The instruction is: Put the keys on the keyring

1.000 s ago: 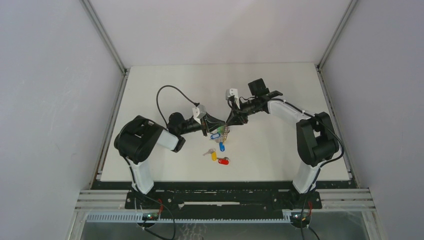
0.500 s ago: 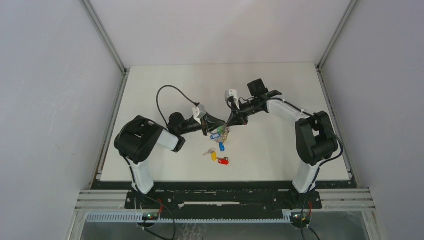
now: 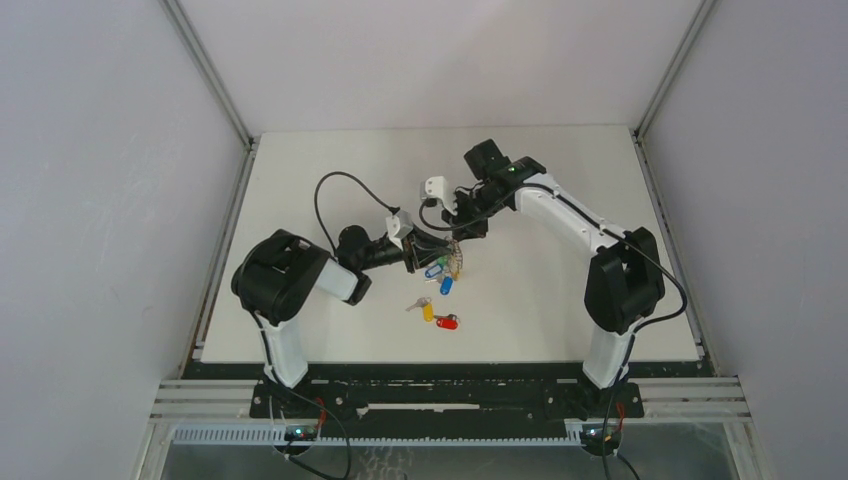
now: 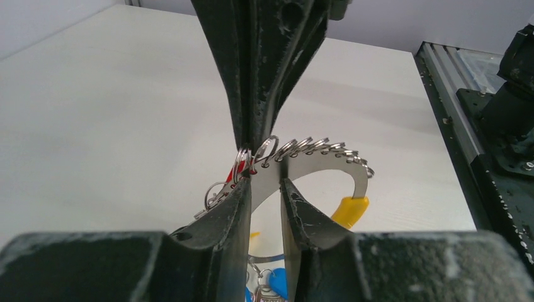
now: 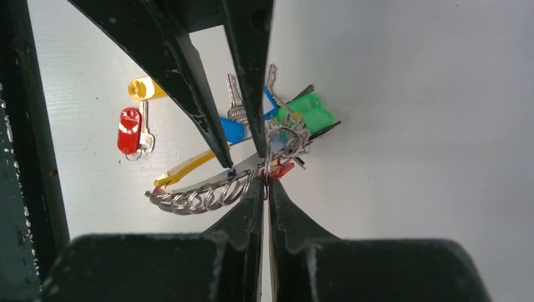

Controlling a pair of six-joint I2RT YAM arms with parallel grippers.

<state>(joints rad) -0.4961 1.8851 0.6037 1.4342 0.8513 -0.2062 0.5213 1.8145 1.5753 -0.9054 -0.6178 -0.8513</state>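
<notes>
The keyring (image 3: 452,262) hangs between both grippers above the table, a curved silver band (image 4: 308,165) with a row of small rings, a yellow end (image 4: 349,211), and green (image 5: 308,110) and blue (image 5: 233,130) tags. My left gripper (image 4: 266,182) is open, its fingers standing either side of the band with a gap. My right gripper (image 5: 265,182) is shut on the small ring of a red-tagged key (image 5: 280,170) partway along the band. Two loose keys lie on the table, one yellow-tagged (image 3: 427,310) and one red-tagged (image 3: 447,322).
The white table (image 3: 560,300) ends at a black rail (image 4: 460,126) along its near edge. A black cable (image 3: 330,190) loops behind the left arm. Grey walls enclose the table on three sides.
My left gripper has opened from shut. The right gripper closed, and its wrist swung left and further back, turning over the keyring. The hanging tags shifted slightly.
</notes>
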